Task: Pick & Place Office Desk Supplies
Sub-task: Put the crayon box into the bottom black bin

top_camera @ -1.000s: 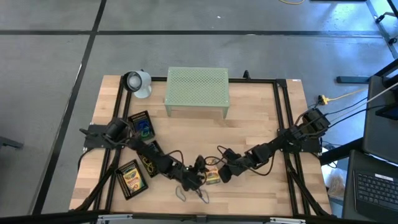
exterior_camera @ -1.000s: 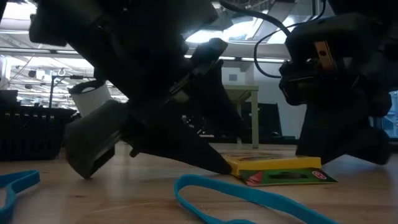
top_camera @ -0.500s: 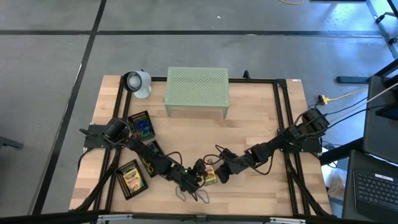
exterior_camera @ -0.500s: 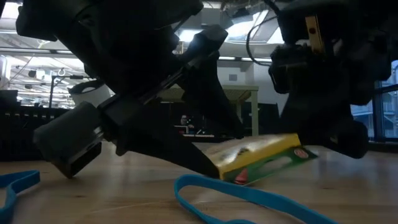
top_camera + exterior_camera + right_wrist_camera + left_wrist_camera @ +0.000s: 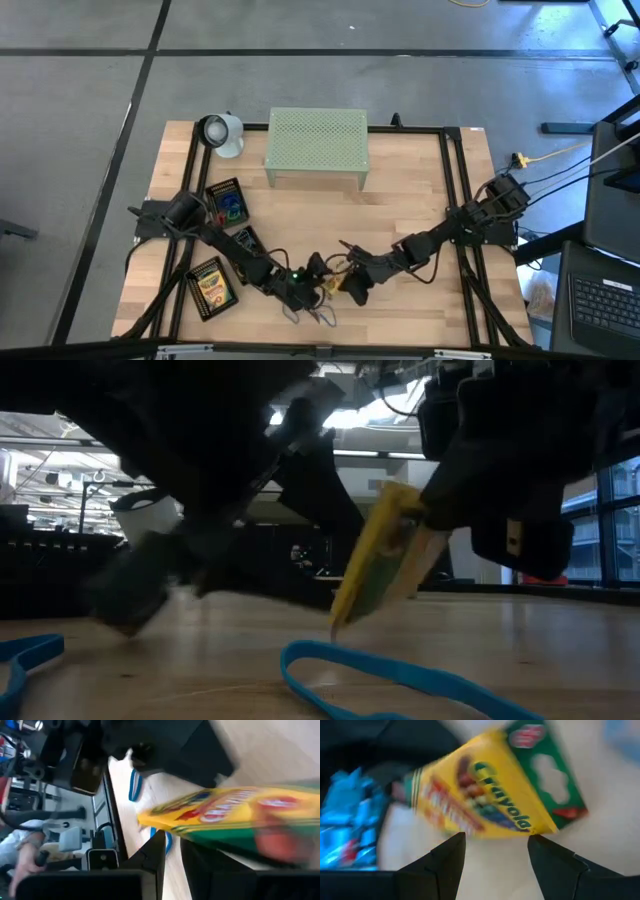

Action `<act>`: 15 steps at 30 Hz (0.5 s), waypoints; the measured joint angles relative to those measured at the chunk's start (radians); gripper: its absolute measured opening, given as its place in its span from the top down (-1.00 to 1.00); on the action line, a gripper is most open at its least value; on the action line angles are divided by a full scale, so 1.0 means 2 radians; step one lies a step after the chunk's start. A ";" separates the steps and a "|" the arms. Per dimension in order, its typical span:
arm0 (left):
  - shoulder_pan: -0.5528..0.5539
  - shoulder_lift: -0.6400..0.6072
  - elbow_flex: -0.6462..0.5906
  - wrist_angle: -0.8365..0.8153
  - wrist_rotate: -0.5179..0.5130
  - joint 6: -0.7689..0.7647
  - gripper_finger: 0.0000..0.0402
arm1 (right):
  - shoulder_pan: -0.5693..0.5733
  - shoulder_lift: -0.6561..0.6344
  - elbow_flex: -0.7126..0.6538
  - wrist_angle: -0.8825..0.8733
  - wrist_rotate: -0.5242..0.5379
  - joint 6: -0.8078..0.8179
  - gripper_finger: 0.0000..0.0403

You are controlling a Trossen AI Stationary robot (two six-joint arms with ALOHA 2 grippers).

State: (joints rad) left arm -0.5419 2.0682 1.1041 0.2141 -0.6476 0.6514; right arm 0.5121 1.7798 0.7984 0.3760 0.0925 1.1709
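Both arms reach low toward the near middle of the tabletop (image 5: 400, 200). The right tool (image 5: 425, 525) is clamped on a yellow-green crayon box (image 5: 380, 565), tilting it up on one corner above a blue rubber band (image 5: 400, 678). The left tool (image 5: 495, 847), fingers apart, faces the box; in the high view the arms hide most of it.

The one clear word is "Crayola", in green letters on the yellow face of the crayon box (image 5: 490, 795), slanting across the middle of the left wrist view. In the right wrist view, the same box (image 5: 235, 817) at centre right carries blurred red lettering that is probably that brand again, though I cannot read it.
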 joint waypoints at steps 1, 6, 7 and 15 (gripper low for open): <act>-0.002 -0.001 0.000 0.001 -0.024 0.003 -0.04 | 0.000 0.000 0.004 -0.003 0.001 -0.007 0.69; -0.012 -0.003 -0.002 -0.003 -0.120 0.022 -0.04 | -0.006 0.001 0.015 -0.006 0.023 -0.025 0.69; -0.013 -0.004 -0.003 -0.003 -0.127 0.022 -0.04 | -0.007 0.001 0.015 -0.009 0.026 -0.026 0.69; -0.015 -0.009 -0.002 0.002 -0.089 0.010 -0.04 | -0.019 0.001 0.014 -0.040 0.034 -0.028 0.69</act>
State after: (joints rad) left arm -0.5724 2.0502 1.1006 0.2177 -0.8265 0.6711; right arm 0.4736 1.7817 0.8272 0.2958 0.1604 1.1145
